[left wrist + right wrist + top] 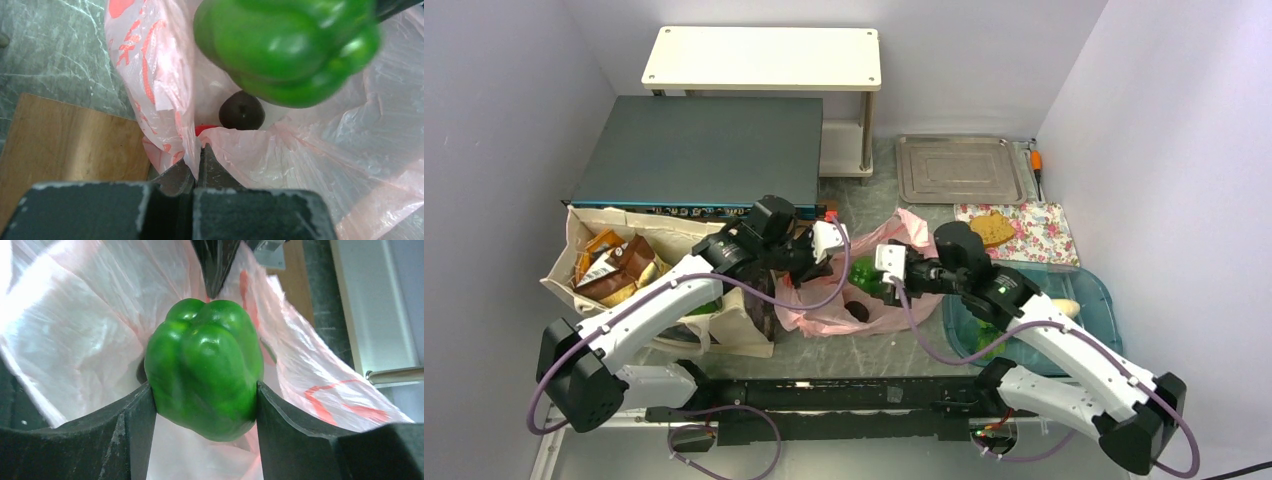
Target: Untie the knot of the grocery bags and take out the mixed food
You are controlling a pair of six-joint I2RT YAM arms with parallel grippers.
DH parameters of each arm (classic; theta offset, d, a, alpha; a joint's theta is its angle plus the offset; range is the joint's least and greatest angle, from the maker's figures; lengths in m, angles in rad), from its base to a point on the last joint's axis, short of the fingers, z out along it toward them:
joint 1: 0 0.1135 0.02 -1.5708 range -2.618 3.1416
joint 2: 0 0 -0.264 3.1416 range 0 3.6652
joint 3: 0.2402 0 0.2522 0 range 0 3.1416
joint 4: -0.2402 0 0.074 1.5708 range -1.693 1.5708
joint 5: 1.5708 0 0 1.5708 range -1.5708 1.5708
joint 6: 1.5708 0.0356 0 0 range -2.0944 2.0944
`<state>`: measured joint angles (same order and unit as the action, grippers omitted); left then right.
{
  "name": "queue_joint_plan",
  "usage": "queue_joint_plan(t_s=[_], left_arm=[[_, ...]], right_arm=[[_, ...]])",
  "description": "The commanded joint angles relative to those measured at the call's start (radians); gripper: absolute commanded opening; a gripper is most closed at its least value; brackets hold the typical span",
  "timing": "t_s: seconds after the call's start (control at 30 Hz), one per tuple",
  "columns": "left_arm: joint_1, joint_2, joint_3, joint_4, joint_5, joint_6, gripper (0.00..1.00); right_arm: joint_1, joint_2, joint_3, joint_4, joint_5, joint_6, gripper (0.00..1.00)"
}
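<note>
Got the green pepper [205, 385] pinched right over the open pink bag [75, 340]

The right gripper [202, 395] clamps the pepper's sides, and the left gripper [199, 157] is closed on the bag's rim. A dark round fruit [242, 110] sits inside the bag; chip bags [614, 265] sit in the canvas tote [724, 325].

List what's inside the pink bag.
A dark round item and a red sliver beside it lie inside the pink bag. The green pepper, clamped in the right gripper, hangs over the opening; it and the plastic folds hide the rest.
</note>
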<state>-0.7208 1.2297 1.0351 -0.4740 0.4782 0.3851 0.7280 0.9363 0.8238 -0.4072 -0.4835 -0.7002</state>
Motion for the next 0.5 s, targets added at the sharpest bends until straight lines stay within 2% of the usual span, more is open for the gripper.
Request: queue_joint_plan(t_s=[0.0,0.27,0.4,0.47], left_arm=[[0.013,0.021,0.049,0.025,0.03,-0.05,0.0],[0.03,0.041,0.071,0.021,0.042,-0.071,0.0],[0.029,0.052,0.094,-0.002,0.047,-0.059,0.0],[0.029,0.054,0.106,-0.009,0.047,-0.052,0.0]], right_arm=[[-0.003,-0.056,0.09,-0.053,-0.06,0.155,0.12],[-0.002,-0.114,0.268,-0.044,-0.048,0.441,0.11],[-0.025,-0.109,0.377,-0.107,0.122,0.449,0.11],[-0.116,-0.128,0.387,-0.147,0.166,0.468,0.11]])
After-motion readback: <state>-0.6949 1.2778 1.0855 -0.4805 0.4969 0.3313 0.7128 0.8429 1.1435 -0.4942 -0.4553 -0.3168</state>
